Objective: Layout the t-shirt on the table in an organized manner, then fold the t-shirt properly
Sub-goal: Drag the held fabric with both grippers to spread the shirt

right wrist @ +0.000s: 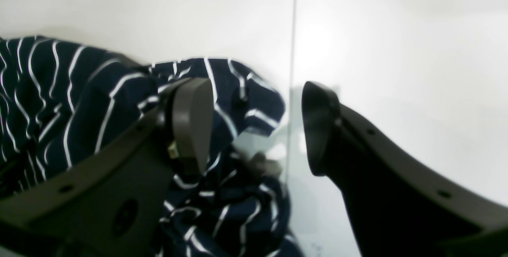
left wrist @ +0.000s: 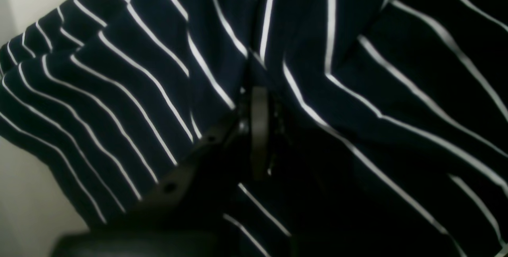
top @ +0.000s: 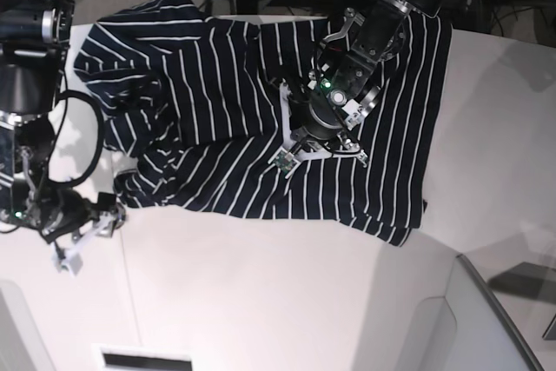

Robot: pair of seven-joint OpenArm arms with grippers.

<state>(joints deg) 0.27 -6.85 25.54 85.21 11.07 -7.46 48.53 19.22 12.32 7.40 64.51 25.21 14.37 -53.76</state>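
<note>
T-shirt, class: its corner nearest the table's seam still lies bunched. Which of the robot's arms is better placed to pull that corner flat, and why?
The right. The right gripper is open beside the bunched corner of the t-shirt on the table. The left gripper is shut in the middle of the cloth.

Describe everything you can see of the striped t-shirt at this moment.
The t-shirt is soft dark navy cloth with thin white stripes. It lies spread but rumpled across the far side of the white table, with folds bunched near its middle and one crumpled corner near the right gripper, whose jaws stand open just beside that cloth, not holding it. The left gripper is on the shirt's middle, shut, with cloth gathered around its fingers.
</note>
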